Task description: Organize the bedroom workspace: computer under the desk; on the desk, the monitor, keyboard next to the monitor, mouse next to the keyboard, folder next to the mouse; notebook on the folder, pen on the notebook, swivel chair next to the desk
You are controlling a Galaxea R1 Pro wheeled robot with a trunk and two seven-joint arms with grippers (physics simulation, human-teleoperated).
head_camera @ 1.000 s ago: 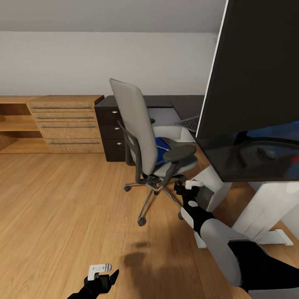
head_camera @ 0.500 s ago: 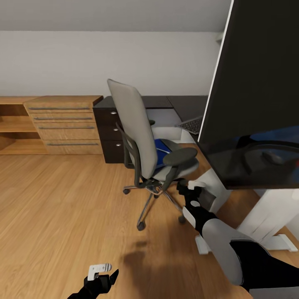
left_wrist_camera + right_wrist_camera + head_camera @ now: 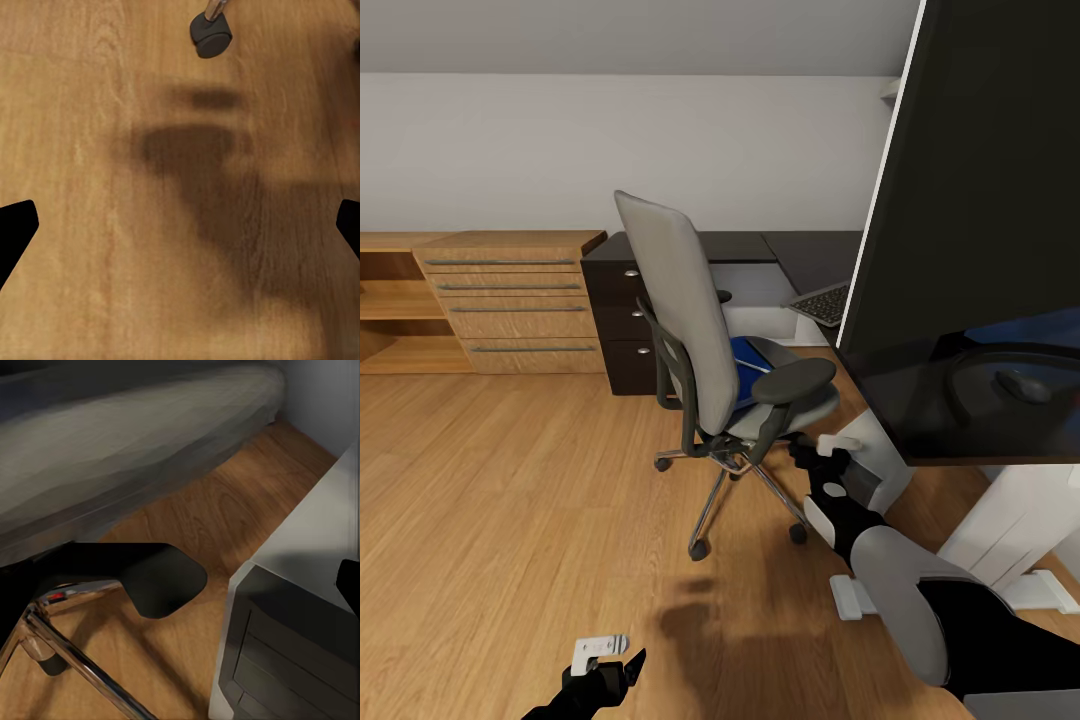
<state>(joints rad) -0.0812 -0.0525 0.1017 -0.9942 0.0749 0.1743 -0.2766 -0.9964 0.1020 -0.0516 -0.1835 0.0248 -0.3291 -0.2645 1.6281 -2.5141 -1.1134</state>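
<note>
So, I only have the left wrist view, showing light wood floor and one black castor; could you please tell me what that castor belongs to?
Observer: It belongs to the grey upholstered swivel chair on a chrome five-star base, just ahead of the left gripper.
Operator: Thank you; is anything lying on its seat?
Observer: Yes, a flat bright blue folder lies on the seat.
Operator: And where is the right gripper, please?
Observer: The right gripper is open and low beside the chair's base, near the small silver-grey computer tower under the glossy black desk.
</note>
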